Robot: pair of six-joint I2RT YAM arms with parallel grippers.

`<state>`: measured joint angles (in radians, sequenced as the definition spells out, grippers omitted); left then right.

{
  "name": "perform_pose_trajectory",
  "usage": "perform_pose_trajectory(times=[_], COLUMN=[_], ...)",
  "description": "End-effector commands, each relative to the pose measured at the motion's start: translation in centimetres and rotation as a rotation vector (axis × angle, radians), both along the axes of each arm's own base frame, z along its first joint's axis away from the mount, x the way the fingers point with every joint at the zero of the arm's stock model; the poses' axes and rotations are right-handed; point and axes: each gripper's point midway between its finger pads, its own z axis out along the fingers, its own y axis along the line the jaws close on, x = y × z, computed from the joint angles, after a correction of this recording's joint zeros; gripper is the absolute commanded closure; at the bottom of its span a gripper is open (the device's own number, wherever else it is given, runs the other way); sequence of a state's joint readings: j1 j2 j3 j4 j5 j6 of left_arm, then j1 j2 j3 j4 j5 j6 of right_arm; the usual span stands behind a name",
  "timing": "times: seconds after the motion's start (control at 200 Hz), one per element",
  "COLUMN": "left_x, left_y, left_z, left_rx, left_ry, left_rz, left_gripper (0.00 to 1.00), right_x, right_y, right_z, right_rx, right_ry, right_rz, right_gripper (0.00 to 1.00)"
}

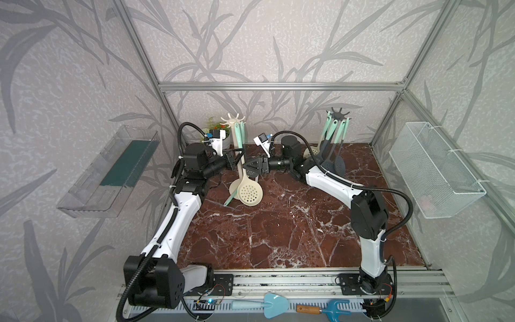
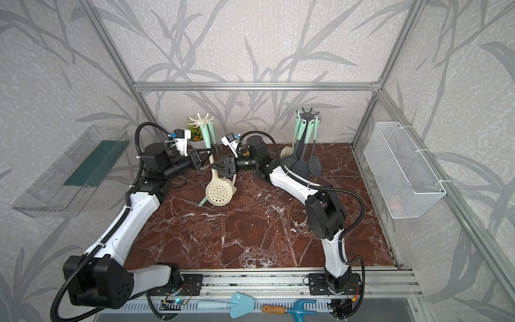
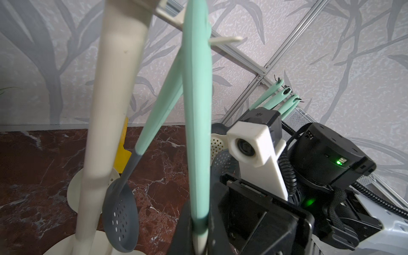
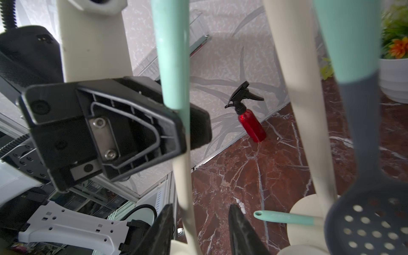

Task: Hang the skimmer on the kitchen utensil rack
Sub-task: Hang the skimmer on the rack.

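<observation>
Left tool [image 1: 239, 155] clenches the skimmer [image 1: 249, 192] by its slim handle, seemingly light, stiff, slick; right tool [image 1: 245, 167] opposite stands released.

At back left of the table [image 1: 278, 237], kitchen utensil rack [image 1: 233, 120], with skimmer [image 1: 250, 192] upright just before its post, between left gripper [image 1: 239, 156] and right gripper [image 1: 245, 167]. Behind the rack, a potted plant [image 1: 214, 126]. At back right, a second rack [image 1: 339, 113] hung with utensils [image 1: 330, 164].
</observation>
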<state>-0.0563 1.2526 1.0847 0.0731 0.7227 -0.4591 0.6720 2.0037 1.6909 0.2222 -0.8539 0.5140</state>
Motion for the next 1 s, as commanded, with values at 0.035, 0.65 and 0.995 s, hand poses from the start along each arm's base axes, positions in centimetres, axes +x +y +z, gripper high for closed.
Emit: perform_pose_trajectory(times=[0.035, 0.65, 0.995], left_x=[1.2, -0.4, -4.3], left_y=[1.0, 2.3, 5.5], left_z=[-0.5, -1.1, -5.1], left_rx=[-0.013, 0.074, 0.212], left_ry=[0.031, 0.081, 0.261], left_rz=[0.068, 0.139, 0.293], left_gripper=[1.0, 0.52, 0.4], right_x=[0.2, 2.7, 3.3], right_y=[-2.1, -7.9, -9.5], right_z=[3.8, -0.5, -5.7], right_rx=[-0.015, -0.239, -0.285], right_ry=[-0.136, -0.23, -0.067], right_rz=[-0.117, -0.465, -0.567], right_gripper=[0.55, 0.48, 0.5])
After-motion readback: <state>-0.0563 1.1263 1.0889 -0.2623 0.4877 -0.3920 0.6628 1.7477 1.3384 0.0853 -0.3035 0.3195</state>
